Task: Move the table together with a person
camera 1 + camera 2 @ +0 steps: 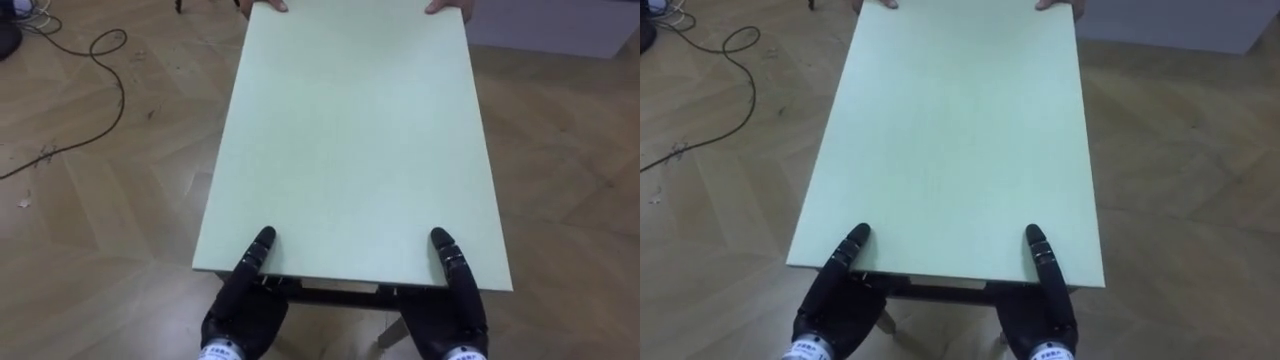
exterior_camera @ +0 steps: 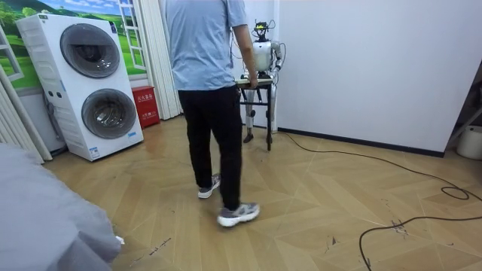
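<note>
A pale green table top [image 1: 350,140] stretches away from me, lengthwise. My left hand [image 1: 245,300] and right hand [image 1: 455,300] grip its near edge at the two corners, each with a thumb lying on top and the palm below the edge. A person's hands [image 1: 447,6] hold the far edge. In the room view the person [image 2: 211,98] stands with their back to the camera, holding the small table [image 2: 254,83] between us, and I stand close to a white wall.
A dark cable [image 1: 100,60] loops over the wooden floor to my left. A bed with a grey cover stands at the far right. A stacked washer and dryer [image 2: 83,83] and a red box [image 2: 144,105] stand at the room view's left.
</note>
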Robot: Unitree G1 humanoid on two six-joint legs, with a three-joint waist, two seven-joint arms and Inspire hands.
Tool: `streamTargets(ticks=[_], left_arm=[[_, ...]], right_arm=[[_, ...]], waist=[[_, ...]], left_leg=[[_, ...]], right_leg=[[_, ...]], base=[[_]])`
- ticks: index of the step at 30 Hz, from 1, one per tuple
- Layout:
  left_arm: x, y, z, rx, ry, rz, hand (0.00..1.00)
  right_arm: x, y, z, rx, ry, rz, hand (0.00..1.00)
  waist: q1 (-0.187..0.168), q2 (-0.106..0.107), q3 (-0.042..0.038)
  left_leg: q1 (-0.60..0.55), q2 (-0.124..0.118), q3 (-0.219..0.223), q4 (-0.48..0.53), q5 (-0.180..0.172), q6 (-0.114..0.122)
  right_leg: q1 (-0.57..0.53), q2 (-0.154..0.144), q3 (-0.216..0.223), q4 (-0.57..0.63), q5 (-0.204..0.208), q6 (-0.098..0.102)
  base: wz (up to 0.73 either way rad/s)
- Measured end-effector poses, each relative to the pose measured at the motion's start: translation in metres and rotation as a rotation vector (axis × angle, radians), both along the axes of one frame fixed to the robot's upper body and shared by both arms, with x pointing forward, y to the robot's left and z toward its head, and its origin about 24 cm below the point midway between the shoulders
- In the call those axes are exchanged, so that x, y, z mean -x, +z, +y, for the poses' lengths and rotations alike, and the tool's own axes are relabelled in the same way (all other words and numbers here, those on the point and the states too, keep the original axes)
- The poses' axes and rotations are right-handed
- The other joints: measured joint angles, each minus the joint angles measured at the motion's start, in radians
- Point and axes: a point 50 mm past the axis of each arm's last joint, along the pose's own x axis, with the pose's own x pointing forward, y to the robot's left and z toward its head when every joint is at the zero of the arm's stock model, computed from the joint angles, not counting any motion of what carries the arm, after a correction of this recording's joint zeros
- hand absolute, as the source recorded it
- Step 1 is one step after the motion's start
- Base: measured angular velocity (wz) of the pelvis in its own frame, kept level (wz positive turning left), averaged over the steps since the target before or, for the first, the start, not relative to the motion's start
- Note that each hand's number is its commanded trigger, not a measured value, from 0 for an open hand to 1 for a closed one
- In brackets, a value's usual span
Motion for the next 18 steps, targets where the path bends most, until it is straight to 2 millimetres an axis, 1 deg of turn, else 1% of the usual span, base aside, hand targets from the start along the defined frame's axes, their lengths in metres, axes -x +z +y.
streamTargets(ticks=[1,3,4,5,7,8,9,10,11,12,13,14,15,16,17,18], left_arm=[[0.001,0.000,0.000,0.001,0.001,0.002,1.00],[0.002,-0.001,0.000,0.009,0.005,0.007,1.00],[0.002,-0.001,-0.001,0.012,0.004,0.009,1.00],[0.004,-0.002,0.000,0.012,0.005,0.015,1.00],[0.005,-0.002,-0.002,0.023,0.007,0.025,1.00],[0.005,-0.003,-0.004,0.027,0.008,0.033,1.00],[0.005,-0.003,-0.007,0.039,0.008,0.039,1.00],[0.005,-0.003,-0.008,0.044,0.005,0.041,1.00],[0.006,-0.003,-0.012,0.054,-0.004,0.043,1.00],[0.006,-0.003,-0.015,0.065,-0.009,0.045,1.00],[0.006,-0.003,-0.016,0.070,-0.009,0.046,1.00],[0.007,-0.003,-0.016,0.073,-0.010,0.047,1.00],[0.005,-0.002,-0.016,0.071,-0.012,0.042,1.00],[0.004,-0.002,-0.016,0.071,-0.014,0.039,1.00],[0.002,-0.001,-0.016,0.068,-0.017,0.032,1.00],[0.001,0.000,-0.016,0.068,-0.017,0.028,1.00]], right_arm=[[0.001,0.000,0.000,0.002,0.002,0.000,1.00],[0.004,0.002,-0.001,0.006,0.003,-0.006,1.00],[0.005,0.002,-0.001,0.009,0.003,-0.005,1.00],[0.005,0.002,-0.001,0.016,0.007,-0.006,1.00],[0.004,0.004,-0.004,0.035,0.009,-0.015,1.00],[0.004,0.005,-0.005,0.046,0.009,-0.020,1.00],[0.003,0.005,-0.007,0.060,0.011,-0.025,1.00],[0.003,0.006,-0.009,0.069,0.009,-0.027,1.00],[0.002,0.008,-0.014,0.086,0.008,-0.037,1.00],[0.001,0.010,-0.018,0.097,0.005,-0.046,1.00],[0.001,0.010,-0.019,0.104,0.007,-0.048,1.00],[0.000,0.011,-0.020,0.108,0.009,-0.049,1.00],[0.000,0.011,-0.020,0.106,0.007,-0.050,1.00],[0.000,0.011,-0.020,0.104,0.003,-0.050,1.00],[-0.001,0.011,-0.019,0.097,-0.004,-0.054,1.00],[-0.001,0.011,-0.019,0.095,-0.003,-0.054,1.00]], waist=[[-0.002,0.002,-0.0008],[-0.004,0.006,-0.0005],[-0.006,0.007,0.0000],[-0.006,0.008,0.0005],[-0.010,0.014,0.0037],[-0.013,0.016,0.0034],[-0.017,0.021,0.0026],[-0.016,0.025,0.0019],[-0.013,0.038,0.0028],[-0.006,0.052,0.0006],[-0.004,0.055,-0.0011],[-0.017,0.061,-0.0040],[-0.042,0.065,-0.0064],[-0.054,0.065,-0.0064],[-0.060,0.067,-0.0068],[-0.055,0.067,-0.0067]], left_leg=[[-0.006,0.000,-0.006,0.003,0.001,-0.001],[-0.026,-0.002,-0.042,0.015,0.008,-0.004],[-0.029,-0.005,-0.048,0.022,0.008,-0.004],[-0.038,-0.003,-0.056,0.030,0.008,-0.005],[-0.059,0.001,-0.080,0.052,0.005,-0.010],[-0.073,0.002,-0.097,0.064,0.005,-0.011],[-0.085,0.004,-0.107,0.074,0.007,-0.013],[-0.091,0.004,-0.113,0.081,0.007,-0.013],[-0.104,0.002,-0.127,0.083,0.007,-0.014],[-0.111,-0.002,-0.138,0.079,0.011,-0.016],[-0.110,-0.004,-0.141,0.075,0.014,-0.018],[-0.110,-0.005,-0.131,0.061,0.028,-0.017],[-0.112,-0.001,-0.088,0.053,0.046,-0.011],[-0.112,0.002,-0.059,0.046,0.053,-0.008],[-0.112,0.007,-0.019,0.034,0.064,-0.003],[-0.109,0.006,-0.009,0.025,0.070,-0.003]], right_leg=[[0.003,0.002,-0.003,-0.005,0.001,-0.001],[0.009,0.007,-0.015,-0.008,-0.005,-0.006],[0.010,0.008,-0.022,-0.009,-0.007,-0.008],[0.012,0.009,-0.034,-0.008,-0.011,-0.011],[0.011,0.019,-0.037,-0.007,-0.022,-0.018],[0.008,0.023,-0.044,-0.006,-0.030,-0.024],[0.007,0.023,-0.061,-0.004,-0.032,-0.027],[0.006,0.024,-0.067,-0.003,-0.034,-0.028],[0.005,0.022,-0.083,0.000,-0.037,-0.029],[0.005,0.019,-0.093,0.002,-0.042,-0.028],[0.007,0.017,-0.099,0.003,-0.043,-0.027],[0.018,0.005,-0.145,0.003,-0.049,-0.023],[0.027,-0.004,-0.184,0.009,-0.056,-0.027],[0.030,-0.012,-0.206,0.013,-0.062,-0.026],[0.032,-0.021,-0.235,0.017,-0.074,-0.026],[0.031,-0.028,-0.250,0.029,-0.083,-0.026]], base=[[0.30],[0.43],[0.38],[0.32],[0.35],[0.43],[0.39],[0.37],[0.35],[0.35],[0.53],[0.94],[1.11],[1.12],[0.73],[0.56]])
